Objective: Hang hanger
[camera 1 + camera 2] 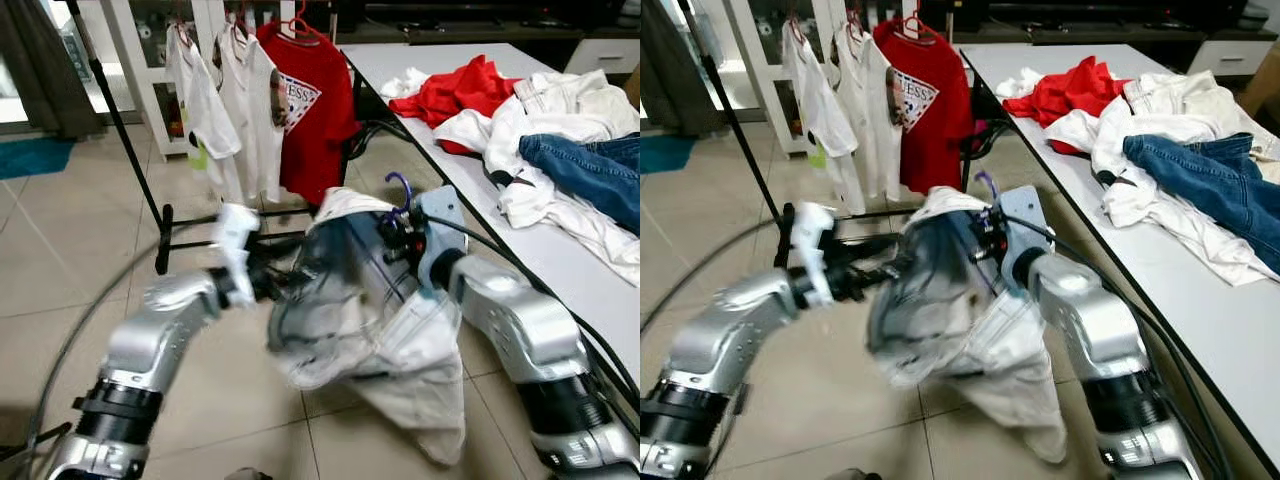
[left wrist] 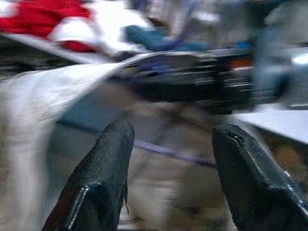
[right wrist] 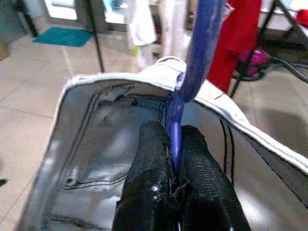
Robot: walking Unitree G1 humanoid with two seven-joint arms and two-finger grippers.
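Right gripper [image 3: 174,144] pinches the purple hanger [image 3: 192,62] by its neck, a pair of white jeans [image 1: 380,330] draped on it before the rack [image 1: 120,130]; left gripper [image 2: 168,159] gapes beside the cloth; light, floppy load, so grip the stiff neck.
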